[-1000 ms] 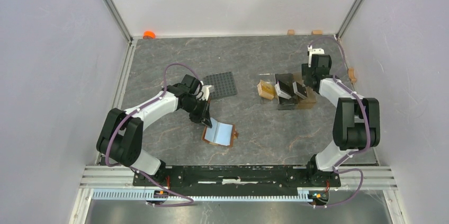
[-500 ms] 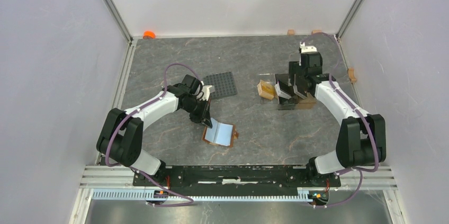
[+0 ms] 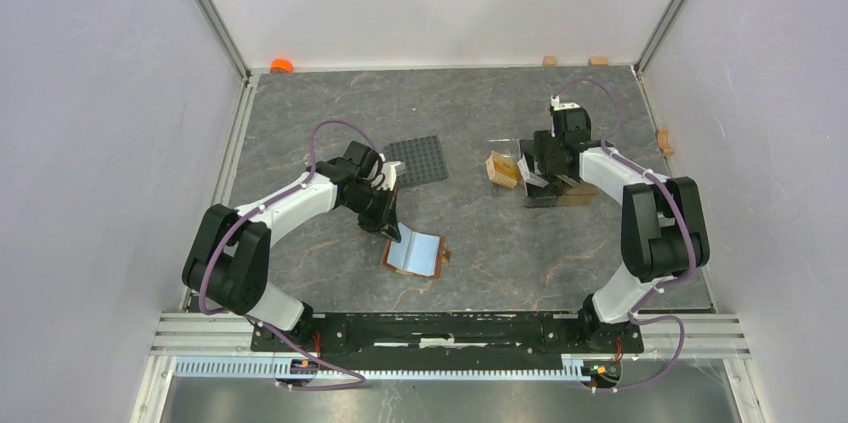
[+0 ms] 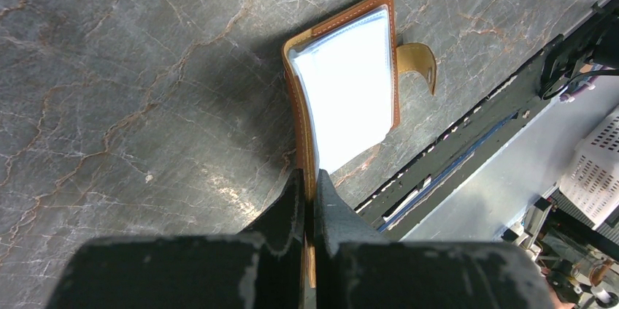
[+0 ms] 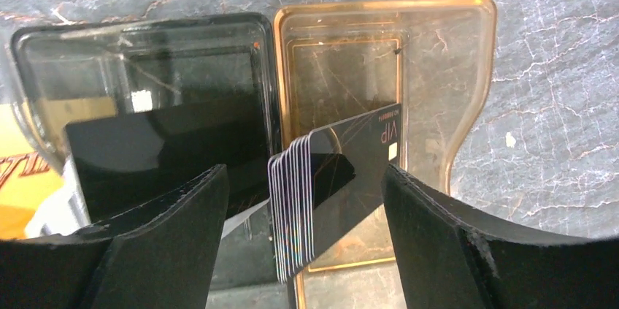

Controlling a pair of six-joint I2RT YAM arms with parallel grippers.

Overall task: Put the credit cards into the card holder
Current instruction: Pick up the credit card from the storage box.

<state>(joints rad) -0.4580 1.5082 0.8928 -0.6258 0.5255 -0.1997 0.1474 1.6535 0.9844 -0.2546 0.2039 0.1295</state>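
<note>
Within the last second the right gripper (image 3: 548, 158) shifts a little leftward over the clear amber stand (image 5: 438, 68), right of centre. Its jaws are spread wide, straddling the fanned stack of credit cards (image 5: 292, 207) standing there without touching it (the front one reads VIP). That looks like the set-up for pinching a card. The left gripper (image 4: 310, 177) has not shifted. Its jaws are pressed together on the leather edge of the open card holder (image 4: 295, 104), which lies below centre in the top view, well apart from the cards.
</note>
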